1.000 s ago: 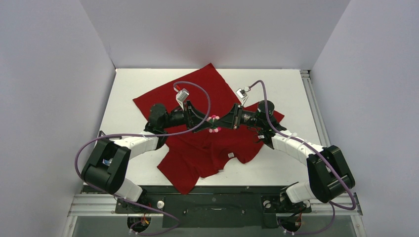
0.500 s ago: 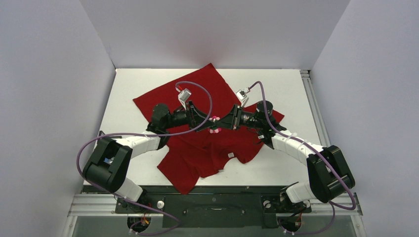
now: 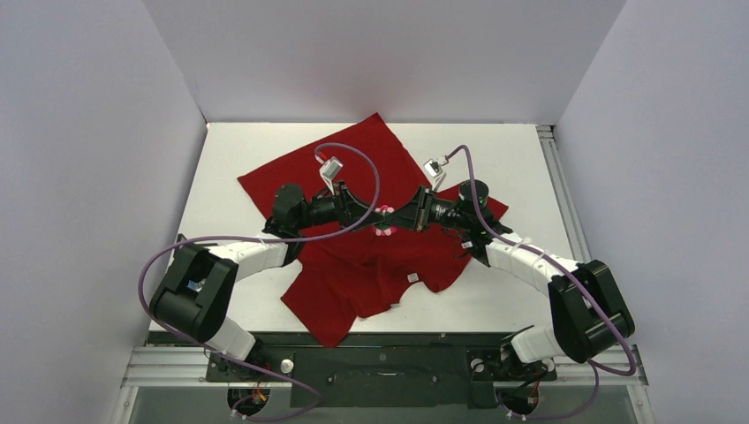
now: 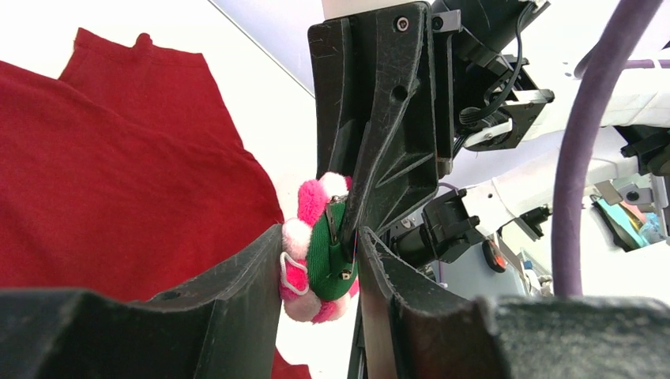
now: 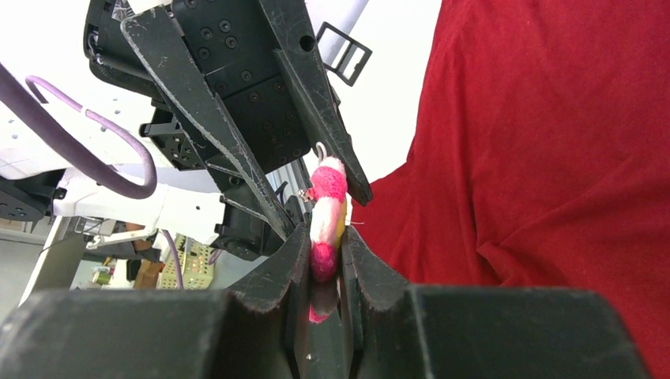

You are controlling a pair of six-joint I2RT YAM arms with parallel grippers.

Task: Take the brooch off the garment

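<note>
The brooch [image 3: 382, 222], pink and white petals with a green back, hangs in the air above the dark-red garment [image 3: 371, 269] and is free of the cloth. My right gripper [image 3: 389, 220] is shut on it; the right wrist view shows it pinched edge-on [image 5: 327, 213] between my pads. My left gripper [image 3: 376, 218] comes from the other side, partly open, straddling the brooch [image 4: 316, 260] and one right fingertip. Its near pad touches the petals. The left fingers [image 5: 209, 118] spread in a V around the brooch. The garment also shows in both wrist views [image 4: 118, 174] [image 5: 553, 158].
The shirt lies crumpled across the middle of the white table [image 3: 238, 159], its small white neck tag [image 3: 412, 277] towards the front. Grey walls close in the back and sides. Purple cables arc above both wrists.
My left gripper has moved slightly right, closer around the brooch. The brooch and the right gripper have stayed in place.
</note>
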